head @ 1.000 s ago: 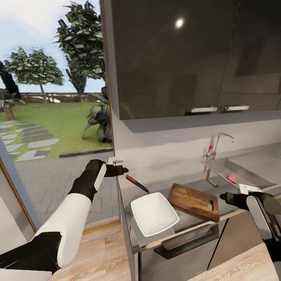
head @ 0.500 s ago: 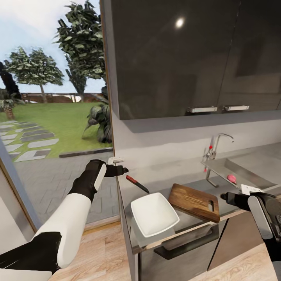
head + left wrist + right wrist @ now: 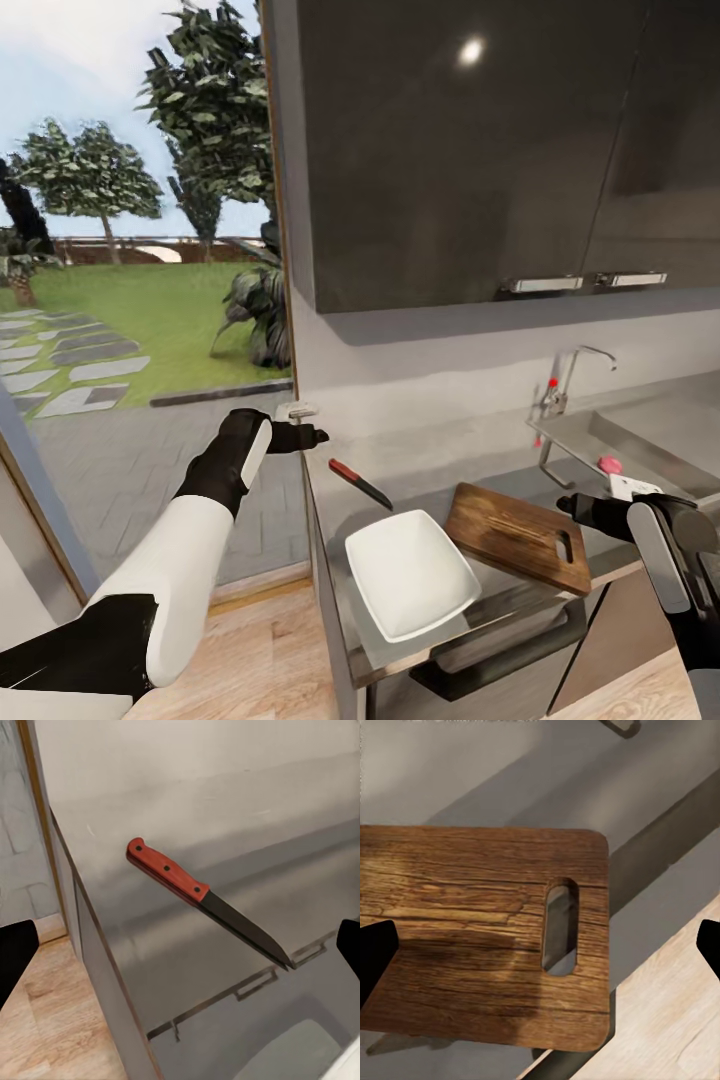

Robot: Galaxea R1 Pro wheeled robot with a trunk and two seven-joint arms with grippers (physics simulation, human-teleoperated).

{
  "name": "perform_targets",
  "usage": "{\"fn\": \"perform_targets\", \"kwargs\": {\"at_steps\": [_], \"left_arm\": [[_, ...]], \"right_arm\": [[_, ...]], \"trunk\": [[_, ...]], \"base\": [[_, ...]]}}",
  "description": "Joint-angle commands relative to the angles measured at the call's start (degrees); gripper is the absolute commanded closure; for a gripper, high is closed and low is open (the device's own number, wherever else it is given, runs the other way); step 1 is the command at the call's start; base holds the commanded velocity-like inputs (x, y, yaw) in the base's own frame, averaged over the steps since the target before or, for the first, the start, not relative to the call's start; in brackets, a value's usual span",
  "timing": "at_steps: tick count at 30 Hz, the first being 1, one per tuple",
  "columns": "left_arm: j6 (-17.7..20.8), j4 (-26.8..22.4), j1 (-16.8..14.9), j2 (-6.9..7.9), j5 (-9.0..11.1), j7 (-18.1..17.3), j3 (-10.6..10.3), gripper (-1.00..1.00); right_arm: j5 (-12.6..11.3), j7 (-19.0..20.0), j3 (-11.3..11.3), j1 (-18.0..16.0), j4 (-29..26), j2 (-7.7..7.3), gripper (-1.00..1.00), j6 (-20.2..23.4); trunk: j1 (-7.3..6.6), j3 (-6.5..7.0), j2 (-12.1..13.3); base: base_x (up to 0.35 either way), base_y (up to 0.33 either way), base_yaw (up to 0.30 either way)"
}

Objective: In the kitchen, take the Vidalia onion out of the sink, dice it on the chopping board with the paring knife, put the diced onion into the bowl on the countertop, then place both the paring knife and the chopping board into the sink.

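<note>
Knife: red handle, dark blade, flat on counter. Bowl empty. Both grippers spread, empty.

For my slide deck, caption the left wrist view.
Open left claw above the paring knife lying untouched on the grey countertop.

No text, label, brand, number or sign can be read anywhere. The paring knife, the chopping board, the bowl and the dark wall cabinets are all plain. A small white tag-like patch by the right arm is too blurred to read.
</note>
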Motion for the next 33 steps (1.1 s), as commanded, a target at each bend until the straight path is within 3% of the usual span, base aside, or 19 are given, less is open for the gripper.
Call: {"fn": "perform_targets", "kwargs": {"at_steps": [1,11,25,31,33], "left_arm": [[0.3,-0.1,0.0,-0.05,0.0,-0.2,0.3,-1.0],[0.3,-0.1,0.0,0.09,0.1,-0.2,0.3,-1.0],[1.7,-0.5,0.0,0.1,0.0,-0.2,0.2,-1.0],[2.1,-5.0,0.6,0.05,0.0,-0.3,0.0,-1.0],[1.9,-6.7,1.3,0.03,0.0,-0.4,-0.9,-1.0]], "right_arm": [[-0.6,-0.5,0.0,0.0,0.0,-0.02,-1.0,0.2],[-0.7,-0.5,0.0,0.0,0.0,-0.01,-1.0,0.1],[-0.7,-0.5,0.0,0.0,0.0,-0.02,-1.0,0.1],[-0.7,-0.5,0.0,0.0,0.0,0.0,-1.0,0.1],[-0.7,-0.5,0.0,0.0,0.0,-0.01,-1.0,0.1]], "trunk": [[0.03,-0.03,0.0],[0.03,-0.03,0.0],[0.03,-0.03,0.0],[0.03,-0.03,0.0],[0.03,-0.03,0.0]], "base": [[0.018,0.009,0.0],[0.005,0.002,-0.017],[0.0,0.039,-0.185],[0.0,0.01,-0.02],[0.0,0.003,-0.005]]}}
